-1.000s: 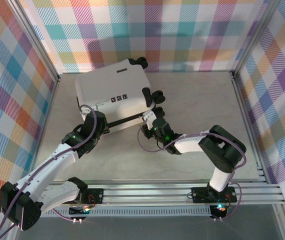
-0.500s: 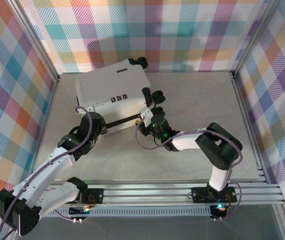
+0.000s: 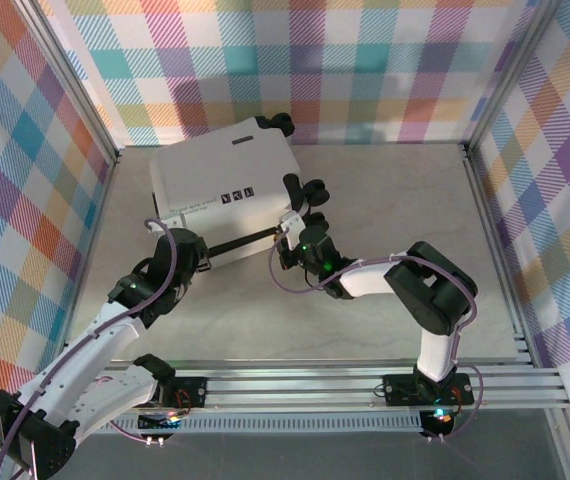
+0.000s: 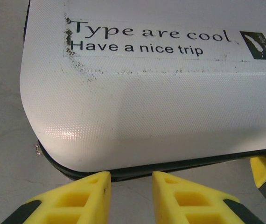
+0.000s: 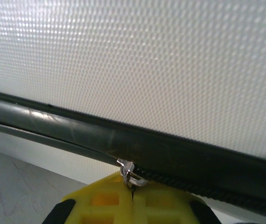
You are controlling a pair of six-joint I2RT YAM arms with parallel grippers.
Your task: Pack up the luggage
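Note:
The luggage (image 3: pixel 223 180), a white hard-shell suitcase, lies flat and closed at the back left of the table. Its shell carries printed words and dark marks (image 4: pixel 137 39). My left gripper (image 4: pixel 131 179) stands open just short of the near left corner of the luggage (image 4: pixel 161 112), level with the black zip seam, with nothing between its yellow fingers. My right gripper (image 5: pixel 133 185) is shut on the small metal zipper pull (image 5: pixel 132 175) on the black seam under the white shell (image 5: pixel 147 60). In the top view it sits at the near right corner (image 3: pixel 291 234).
Black wheels (image 3: pixel 307 190) stick out of the suitcase's right side, just behind my right gripper. Plaid walls and aluminium posts (image 3: pixel 83 110) close in the table on three sides. Bare table (image 3: pixel 405 210) lies to the right and in front.
My right gripper has shut on the zipper pull and edged in toward the suitcase. My left arm has drawn slightly left along the front edge, its jaws unchanged.

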